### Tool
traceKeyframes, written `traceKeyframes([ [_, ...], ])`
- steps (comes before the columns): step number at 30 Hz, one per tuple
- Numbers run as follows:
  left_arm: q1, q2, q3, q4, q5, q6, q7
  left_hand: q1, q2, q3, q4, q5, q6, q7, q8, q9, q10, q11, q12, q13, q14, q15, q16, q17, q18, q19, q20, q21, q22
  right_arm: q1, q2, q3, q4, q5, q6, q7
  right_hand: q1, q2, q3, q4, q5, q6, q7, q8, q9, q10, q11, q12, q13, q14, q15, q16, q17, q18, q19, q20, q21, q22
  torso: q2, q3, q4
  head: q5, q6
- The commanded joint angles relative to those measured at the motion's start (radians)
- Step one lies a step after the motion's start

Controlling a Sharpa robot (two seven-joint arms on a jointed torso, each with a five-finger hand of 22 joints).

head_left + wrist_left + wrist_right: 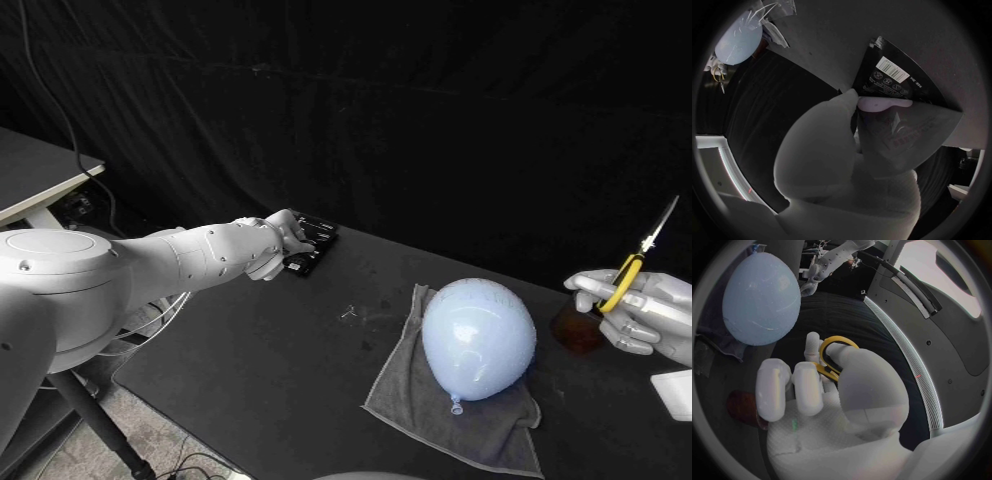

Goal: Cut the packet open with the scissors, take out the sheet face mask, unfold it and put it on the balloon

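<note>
Holding the scissors (630,268) upright, the right hand (639,312) sits over the right side of the table (260,380). Its fingers (807,387) are closed around the yellow handle loops, and the blades point up and away from the table, together as far as the head view shows. Left hand (284,243) is at the far left part of the table, its fingers (879,104) opening at the black packet (313,250). Left wrist view shows a white barcode label (893,69) on the packet's face. Cannot tell whether the packet rests on the table or is just off it. Packet and scissors are well apart. Balloon (479,335), pale blue, lies on a grey cloth (433,415) between the two hands, nearer the right one, knot toward the near edge. A small brown round object (577,330) sits between the balloon and the right hand, just beside that hand. A white object (673,392) lies at the right, near the right hand.
</note>
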Motion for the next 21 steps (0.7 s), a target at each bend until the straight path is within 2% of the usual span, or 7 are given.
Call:
traceKeyframes([
  [1, -0.01, 0.005, -0.005, 0.011, 0.097, 0.091, 0.009, -0.025, 0.011, -0.106, -0.002, 0.001, -0.01, 0.002, -0.011, -0.011, -0.013, -0.002, -0.002, 0.002, -0.009, 0.004, -0.009, -0.003, -0.018, -0.007, 0.001, -0.008, 0.002, 0.0, 0.001, 0.001, 0.0, -0.013, 0.015, 0.004, 0.007, 0.005, 0.0, -0.005, 0.007, -0.001, -0.007, 0.005, 0.001, 0.227, -0.102, 0.564, -0.001, 0.025, -0.006, 0.003, -0.001, 0.002, -0.002, -0.002, -0.007, 0.092, 0.0, 0.0005, -0.0003, -0.003, -0.001],
  [4, -0.01, 0.003, -0.005, 0.013, 0.107, 0.094, 0.018, 0.003, 0.055, -0.371, 0.006, -0.001, -0.013, 0.011, -0.028, -0.026, -0.03, 0.011, -0.001, 0.002, -0.018, 0.008, -0.02, -0.007, -0.024, -0.014, 0.001, -0.016, 0.003, 0.0, 0.001, 0.001, -0.001, -0.014, 0.015, 0.004, 0.007, 0.005, 0.0, -0.005, 0.007, -0.001, -0.007, 0.005, 0.001, 0.227, -0.102, 0.564, -0.001, 0.025, -0.006, 0.003, -0.001, 0.002, -0.002, -0.002, -0.007, 0.092, 0.0, 0.0003, 0.0, -0.004, -0.001],
  [8, -0.01, -0.003, -0.005, 0.02, 0.118, 0.1, 0.036, -0.02, 0.004, -0.516, 0.011, 0.005, -0.024, 0.03, -0.041, -0.036, -0.051, 0.022, -0.002, 0.001, -0.031, 0.017, -0.03, -0.01, -0.031, -0.024, 0.001, -0.023, 0.003, -0.001, 0.0, 0.001, -0.002, -0.015, 0.015, 0.003, 0.007, 0.005, 0.0, -0.005, 0.007, -0.001, -0.007, 0.005, 0.001, 0.227, -0.102, 0.564, -0.001, 0.025, -0.006, 0.003, -0.001, 0.002, -0.002, -0.002, -0.007, 0.092, 0.001, 0.0002, -0.0003, -0.006, -0.002],
  [12, -0.01, -0.008, -0.005, 0.029, 0.121, 0.111, 0.046, -0.015, -0.017, -0.537, 0.011, 0.006, -0.031, 0.034, -0.045, -0.038, -0.062, 0.026, -0.003, 0.001, -0.039, 0.02, -0.035, -0.012, -0.036, -0.03, 0.001, -0.027, 0.002, -0.001, 0.0, 0.001, -0.003, -0.015, 0.015, 0.003, 0.007, 0.005, 0.0, -0.005, 0.007, -0.001, -0.007, 0.005, 0.001, 0.227, -0.102, 0.564, -0.001, 0.025, -0.006, 0.003, -0.001, 0.002, -0.002, -0.002, -0.007, 0.092, 0.001, -0.0001, -0.0003, -0.008, -0.002],
  [16, -0.01, -0.012, -0.004, 0.037, 0.123, 0.114, 0.052, -0.001, -0.007, -0.527, 0.011, 0.006, -0.034, 0.035, -0.045, -0.038, -0.068, 0.027, -0.001, 0.001, -0.042, 0.022, -0.037, -0.013, -0.04, -0.034, 0.001, -0.03, 0.003, -0.002, 0.0, 0.001, -0.004, -0.016, 0.015, 0.003, 0.009, 0.005, 0.0, -0.007, 0.007, -0.002, -0.007, 0.006, 0.001, 0.226, -0.102, 0.564, 0.0, 0.025, -0.006, 0.003, -0.002, 0.002, -0.001, -0.002, -0.006, 0.092, 0.0, -0.0001, 0.0002, -0.011, -0.003],
  [17, -0.01, -0.013, -0.004, 0.039, 0.123, 0.114, 0.053, 0.007, 0.005, -0.511, 0.01, 0.006, -0.033, 0.034, -0.044, -0.038, -0.067, 0.026, 0.0, 0.002, -0.042, 0.021, -0.037, -0.012, -0.041, -0.034, 0.001, -0.03, 0.003, -0.002, 0.0, 0.001, -0.004, -0.016, 0.015, 0.003, 0.009, 0.005, 0.0, -0.007, 0.007, -0.002, -0.007, 0.006, 0.001, 0.226, -0.102, 0.564, 0.0, 0.025, -0.006, 0.003, -0.002, 0.002, -0.001, -0.002, -0.006, 0.092, 0.0, -0.0001, 0.0002, -0.011, -0.003],
  [21, -0.01, -0.015, -0.004, 0.043, 0.124, 0.107, 0.057, 0.099, 0.125, -0.352, -0.003, 0.003, -0.032, 0.017, -0.048, -0.044, -0.06, 0.014, 0.005, 0.003, -0.033, 0.015, -0.034, -0.01, -0.043, -0.033, 0.0, -0.03, 0.005, -0.002, 0.001, 0.001, -0.005, -0.016, 0.015, 0.003, 0.009, 0.005, 0.0, -0.007, 0.007, -0.002, -0.007, 0.006, 0.001, 0.226, -0.102, 0.564, 0.0, 0.025, -0.006, 0.003, -0.002, 0.002, -0.001, -0.002, -0.006, 0.092, 0.0, 0.0003, 0.0005, -0.012, -0.004],
])
